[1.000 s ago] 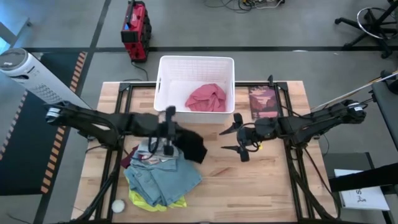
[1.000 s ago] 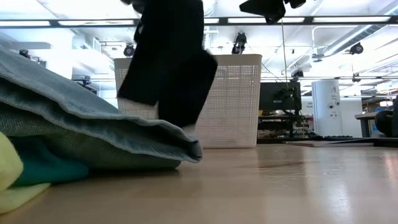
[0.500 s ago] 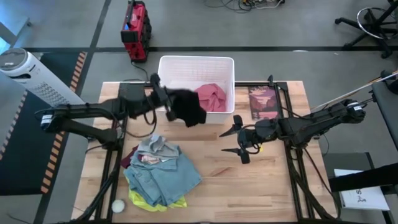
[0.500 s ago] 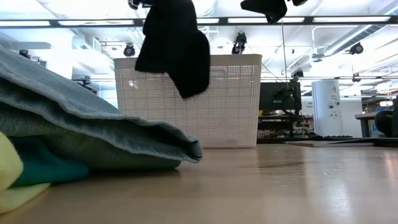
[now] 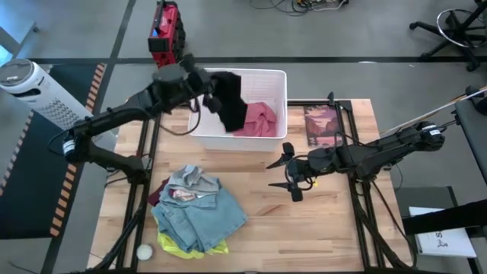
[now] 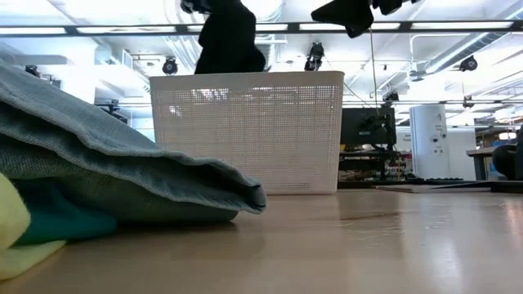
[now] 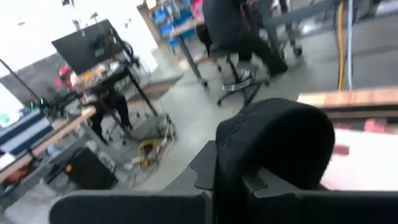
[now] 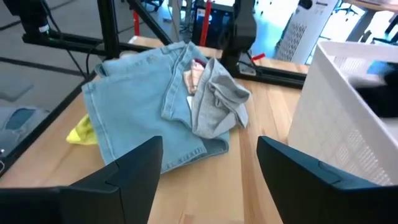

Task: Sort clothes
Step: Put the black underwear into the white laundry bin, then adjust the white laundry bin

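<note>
A black garment (image 5: 230,106) hangs bunched and limp in the upper middle of the high view, draped over the white basket's left half; in the low view it shows dark at the top centre (image 6: 227,37). A pink garment (image 5: 259,120) lies crumpled inside the basket, just right of the black one. Lower left, a loose pile lies on the table: light blue-grey denim (image 5: 205,217) on top, a grey piece (image 5: 193,180) above it, neon yellow (image 5: 176,245) and maroon (image 5: 157,194) edges peeking out.
</note>
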Robot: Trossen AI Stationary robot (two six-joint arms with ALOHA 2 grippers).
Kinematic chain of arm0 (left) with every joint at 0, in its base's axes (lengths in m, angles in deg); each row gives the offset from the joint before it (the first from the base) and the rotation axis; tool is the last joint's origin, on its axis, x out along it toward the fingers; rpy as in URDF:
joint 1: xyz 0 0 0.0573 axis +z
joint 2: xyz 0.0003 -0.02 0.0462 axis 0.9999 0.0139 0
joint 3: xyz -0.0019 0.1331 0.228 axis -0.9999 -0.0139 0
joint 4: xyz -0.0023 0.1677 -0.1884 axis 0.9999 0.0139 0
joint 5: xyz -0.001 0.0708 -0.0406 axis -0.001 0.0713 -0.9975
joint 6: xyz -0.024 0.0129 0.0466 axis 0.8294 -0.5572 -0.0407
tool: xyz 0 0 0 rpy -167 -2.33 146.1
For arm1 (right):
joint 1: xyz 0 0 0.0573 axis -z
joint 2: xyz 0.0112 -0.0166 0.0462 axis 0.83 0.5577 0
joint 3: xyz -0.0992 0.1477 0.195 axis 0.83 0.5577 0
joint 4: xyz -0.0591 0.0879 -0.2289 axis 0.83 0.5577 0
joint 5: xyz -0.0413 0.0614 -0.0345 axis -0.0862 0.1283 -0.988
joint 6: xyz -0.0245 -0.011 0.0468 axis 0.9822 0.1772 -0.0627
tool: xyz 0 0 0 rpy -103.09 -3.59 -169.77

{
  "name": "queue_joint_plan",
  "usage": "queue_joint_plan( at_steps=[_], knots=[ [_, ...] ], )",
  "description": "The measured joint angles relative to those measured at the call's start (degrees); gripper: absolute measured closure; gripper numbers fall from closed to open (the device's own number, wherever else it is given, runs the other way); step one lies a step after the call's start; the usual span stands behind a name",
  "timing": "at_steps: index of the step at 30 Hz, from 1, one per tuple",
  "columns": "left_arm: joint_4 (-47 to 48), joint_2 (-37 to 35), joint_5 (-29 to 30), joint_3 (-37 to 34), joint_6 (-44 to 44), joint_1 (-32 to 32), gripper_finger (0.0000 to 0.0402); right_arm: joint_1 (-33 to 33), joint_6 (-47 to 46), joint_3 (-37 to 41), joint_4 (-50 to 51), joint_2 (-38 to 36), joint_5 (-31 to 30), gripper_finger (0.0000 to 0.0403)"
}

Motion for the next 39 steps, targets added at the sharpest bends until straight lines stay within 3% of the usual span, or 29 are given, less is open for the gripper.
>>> queue_joint_plan(
  at_steps=[5,13,18,28,30,36,39],
  knots=[
    [8.79,6.69,-0.1,7.42,-0.06,2.87,0.0402,0.0,0.37,-0.03,-1.78,0.45,0.0,0.0157],
    [18.38,14.0,-6.03,13.87,-0.06,4.58,0.038,0.0,0.61,-0.03,-2.25,0.46,0.0,0.0166],
    [19.61,14.33,-7.47,14.0,-0.04,3.94,0.0326,0.0,0.59,-0.03,-2.23,0.46,0.0,0.0156],
    [26.1,9.52,-6.91,14.0,0.04,1.02,0.0178,0.0,0.59,-0.2,-1.78,0.46,-0.15,0.0147],
    [28.02,8.28,-6.91,14.0,0.34,0.54,0.0155,0.0,0.68,-0.2,-1.32,0.45,-3.26,0.0151],
    [31.03,5.61,-2.87,13.97,1.31,-0.29,0.0122,3.51,1.85,-2.06,5.6,0.44,-20.41,0.0165],
    [32.03,4.38,-2.71,13.97,1.65,-0.31,0.0122,7.59,1.98,-3.99,10.39,0.94,-20.88,0.0175]
  ],
)
